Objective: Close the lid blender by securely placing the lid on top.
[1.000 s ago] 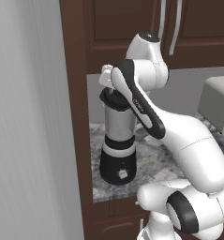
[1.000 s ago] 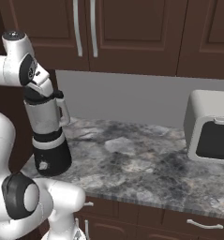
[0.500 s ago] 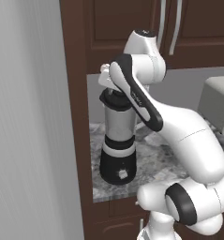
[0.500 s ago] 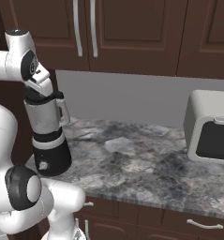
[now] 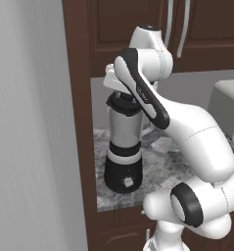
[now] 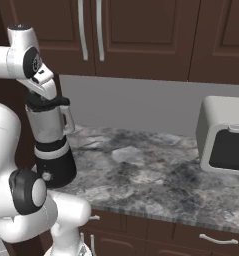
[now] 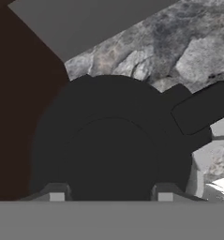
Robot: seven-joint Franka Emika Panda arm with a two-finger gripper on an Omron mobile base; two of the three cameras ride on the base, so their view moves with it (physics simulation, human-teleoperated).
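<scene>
The blender (image 5: 123, 162) stands at the counter's left end: a black base with a white band under a translucent grey jar with a side handle. The black lid (image 5: 122, 104) lies across the jar's mouth. My gripper (image 5: 120, 94) comes down on it from above. In the hand view the lid (image 7: 108, 117) lies right under the hand, and my gripper (image 7: 111, 194) has a fingertip pressed against each side of its raised centre knob. The right base view shows the blender (image 6: 53, 150), the lid (image 6: 45, 102) and the gripper (image 6: 43, 92) in the same stack.
A dark wooden cabinet side (image 5: 81, 147) rises close to the blender's left. Upper cabinets (image 6: 131, 35) hang above the arm. A pale grey boxy appliance (image 6: 223, 135) stands at the right of the marbled counter (image 6: 141, 170).
The hand has stayed on top of the blender jar. The arm's elbow and lower links have shifted slightly. The blender has not moved.
</scene>
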